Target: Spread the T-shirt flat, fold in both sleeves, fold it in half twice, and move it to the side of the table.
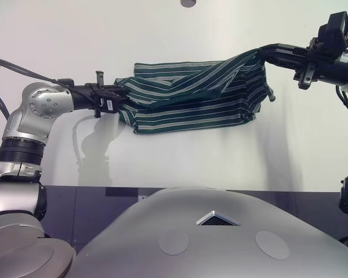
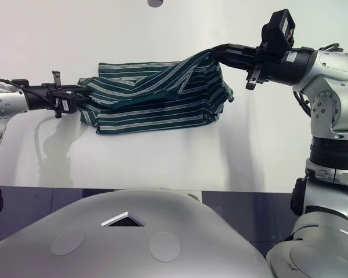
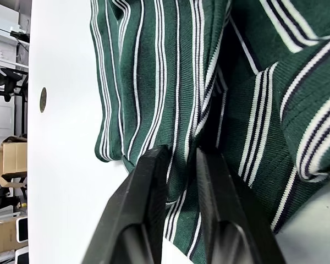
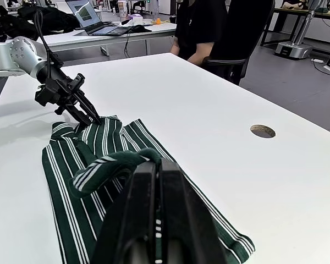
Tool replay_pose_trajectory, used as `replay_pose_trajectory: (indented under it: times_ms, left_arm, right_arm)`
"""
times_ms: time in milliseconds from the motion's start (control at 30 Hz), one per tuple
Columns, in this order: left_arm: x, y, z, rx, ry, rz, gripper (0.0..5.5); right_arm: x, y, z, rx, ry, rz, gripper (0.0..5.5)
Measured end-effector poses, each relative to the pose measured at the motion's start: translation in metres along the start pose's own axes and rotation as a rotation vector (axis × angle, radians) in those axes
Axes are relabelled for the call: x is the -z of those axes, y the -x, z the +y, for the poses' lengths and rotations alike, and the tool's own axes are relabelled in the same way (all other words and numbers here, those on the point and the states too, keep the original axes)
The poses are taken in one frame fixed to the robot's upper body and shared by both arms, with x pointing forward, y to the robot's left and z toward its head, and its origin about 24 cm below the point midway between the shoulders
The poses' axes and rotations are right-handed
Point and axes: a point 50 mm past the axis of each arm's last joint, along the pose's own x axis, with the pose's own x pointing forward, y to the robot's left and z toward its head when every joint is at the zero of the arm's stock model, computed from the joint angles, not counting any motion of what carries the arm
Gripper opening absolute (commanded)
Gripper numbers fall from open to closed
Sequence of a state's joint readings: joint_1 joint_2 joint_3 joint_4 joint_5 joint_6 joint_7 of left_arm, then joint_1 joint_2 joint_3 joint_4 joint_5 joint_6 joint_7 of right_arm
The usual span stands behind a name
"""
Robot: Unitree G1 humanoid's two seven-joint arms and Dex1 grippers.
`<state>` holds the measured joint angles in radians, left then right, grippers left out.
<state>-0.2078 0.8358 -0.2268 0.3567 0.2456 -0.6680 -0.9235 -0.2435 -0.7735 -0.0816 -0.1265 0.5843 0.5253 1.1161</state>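
We see T-shirt (image 1: pixel 191 98) bunched upper centre of frame on worktop (image 1: pixel 180 156); left end effector (image 1: pixel 118 97) pinches its left edge, right end effector (image 1: pixel 261 53) clamps raised fold. We judge cloth light, limp; best gripped at hems, corners

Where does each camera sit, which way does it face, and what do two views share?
Left eye view: on the head, looking forward and down at the T-shirt on the table; both arms show.
Right eye view: beside it, same scene.
Left wrist view: on the left wrist, looking along the left gripper, jaws shut on the T-shirt.
Right wrist view: on the right wrist, looking past the right gripper across the table toward the left gripper.
Shared: both wrist views show the table's round hole.
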Motion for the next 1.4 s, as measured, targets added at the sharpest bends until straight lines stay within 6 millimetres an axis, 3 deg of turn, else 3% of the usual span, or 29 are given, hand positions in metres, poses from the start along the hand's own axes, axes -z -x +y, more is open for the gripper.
replay_pose_trajectory:
  times_ms: [67, 267, 433, 567, 700, 967, 1067, 1300, 1400]
  left_arm:
    - [0.0, -0.001, 0.0, -0.003, 0.001, 0.0, 0.03]
    - [0.002, -0.003, -0.001, -0.033, 0.033, -0.011, 0.03]
    - [-0.013, 0.024, 0.018, -0.11, 0.242, -0.18, 0.03]
    - [-0.038, 0.084, 0.037, -0.146, 0.425, -0.287, 0.03]
    - [-0.081, 0.116, 0.042, -0.123, 0.568, -0.432, 0.03]
    - [-0.122, 0.154, 0.071, -0.186, 0.599, -0.615, 0.03]
    - [-0.133, 0.171, 0.086, -0.238, 0.571, -0.709, 0.03]
    - [-0.151, 0.197, 0.119, -0.374, 0.501, -0.882, 0.03]
    - [-0.155, 0.204, 0.125, -0.398, 0.481, -0.921, 0.03]
  right_arm:
    - [0.001, 0.0, 0.0, 0.0, -0.003, 0.001, 0.0]
    - [0.001, 0.0, 0.002, -0.016, -0.005, 0.002, 0.0]
    - [-0.012, 0.016, 0.005, -0.044, 0.003, 0.009, 0.0]
    - [-0.044, 0.048, 0.025, -0.113, -0.028, -0.055, 0.0]
    - [-0.075, 0.073, 0.048, -0.184, -0.079, -0.168, 0.0]
    - [-0.117, 0.088, 0.056, -0.218, -0.039, -0.34, 0.0]
    - [-0.141, 0.092, 0.057, -0.24, 0.012, -0.436, 0.0]
    - [-0.191, 0.095, 0.053, -0.234, 0.122, -0.589, 0.0]
    - [-0.196, 0.098, 0.052, -0.24, 0.129, -0.614, 0.0]
